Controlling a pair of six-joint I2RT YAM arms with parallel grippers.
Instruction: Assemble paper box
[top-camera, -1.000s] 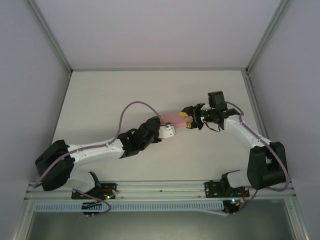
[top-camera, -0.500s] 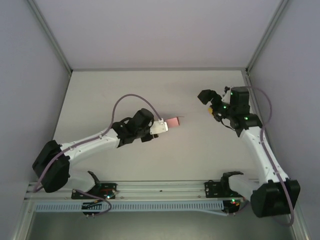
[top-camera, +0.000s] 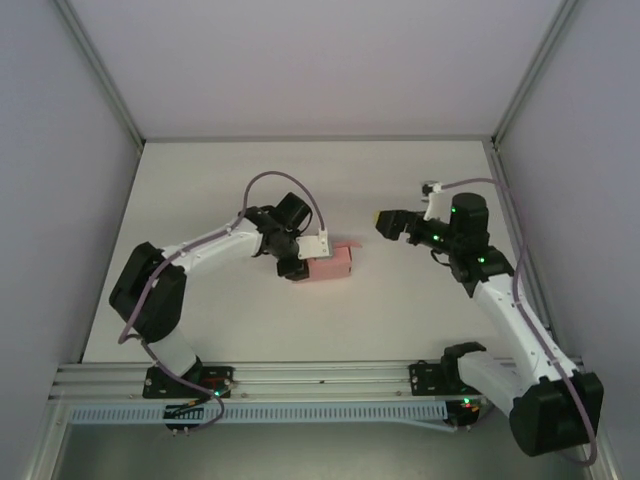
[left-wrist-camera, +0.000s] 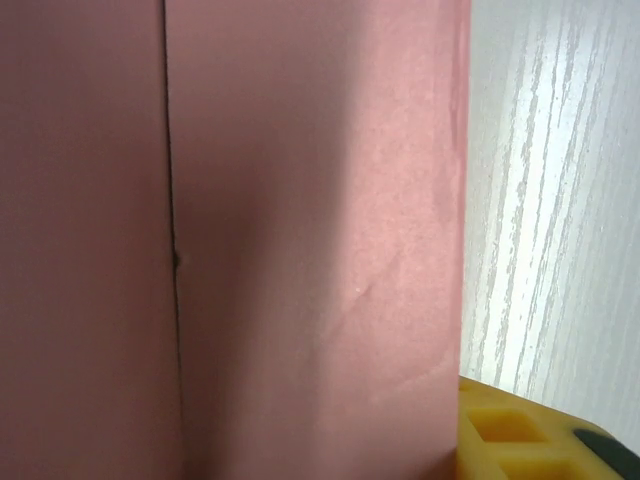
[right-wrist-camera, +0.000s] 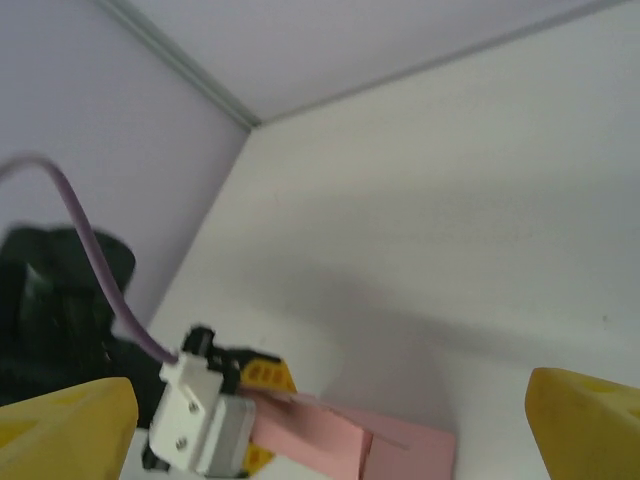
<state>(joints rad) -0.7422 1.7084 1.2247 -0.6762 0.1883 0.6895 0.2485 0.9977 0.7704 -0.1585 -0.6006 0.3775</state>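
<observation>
White laminate desk (top-camera: 200, 200) carries the set-up. My left arm (top-camera: 215, 245) reaches from the lower left of the top view to frame centre; my right arm (top-camera: 500, 300) rises along the right side. The paper box (top-camera: 335, 266), pale pink and folded to a small block, sits at centre; on the desk or just above it, I cannot tell. The left gripper (top-camera: 300, 265) is clamped on the box's left end, one yellow pad (left-wrist-camera: 505, 435) beside the card. The right gripper (top-camera: 384, 222) hovers apart at the box's upper right, jaws spread wide. I would hold the left clamp steady, square the right fingers (right-wrist-camera: 70, 425) to the projecting flap, and press gently to avoid creasing.
</observation>
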